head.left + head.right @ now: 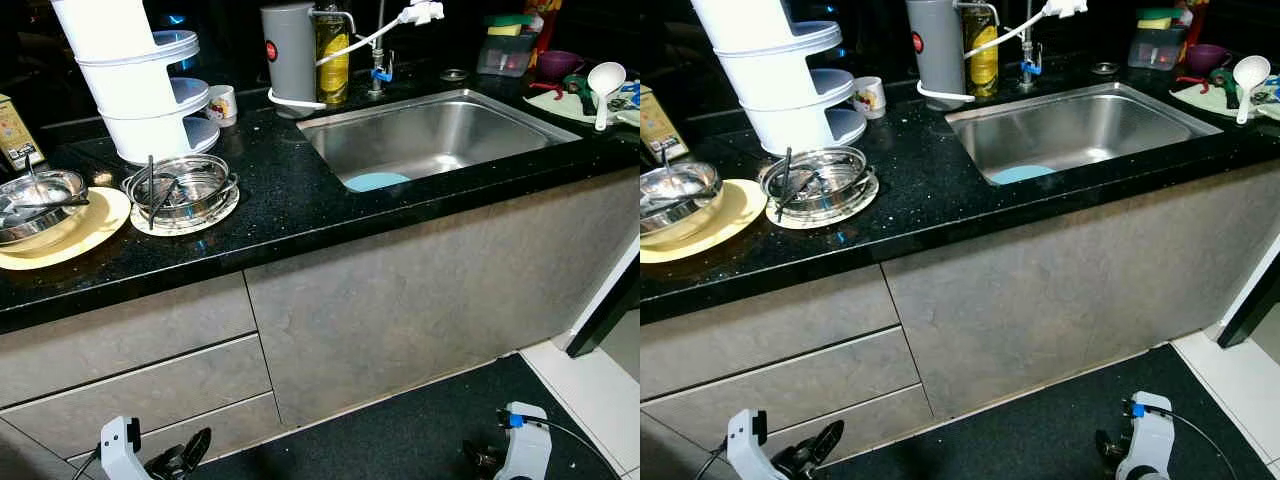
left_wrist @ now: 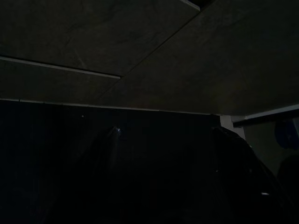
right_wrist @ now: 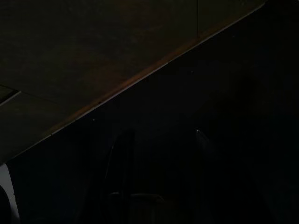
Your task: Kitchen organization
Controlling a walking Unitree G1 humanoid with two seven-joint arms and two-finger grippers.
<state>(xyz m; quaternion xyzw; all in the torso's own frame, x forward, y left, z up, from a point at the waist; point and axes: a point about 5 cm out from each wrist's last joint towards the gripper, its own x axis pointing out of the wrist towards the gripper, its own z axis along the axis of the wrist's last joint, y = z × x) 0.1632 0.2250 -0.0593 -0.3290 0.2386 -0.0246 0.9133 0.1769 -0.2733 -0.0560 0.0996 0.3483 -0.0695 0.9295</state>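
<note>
Left gripper hangs well below steel bowl.

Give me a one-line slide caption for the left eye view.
Black countertop with steel sink, stacked white containers and steel bowls on plates; both grippers hang low by the cabinets.

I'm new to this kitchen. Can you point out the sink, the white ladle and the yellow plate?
sink [image 1: 450, 135]: left eye view, steel floor.
white ladle [image 1: 606, 78]: left eye view, its bowl.
yellow plate [image 1: 100, 222]: left eye view, bare rim.
</note>
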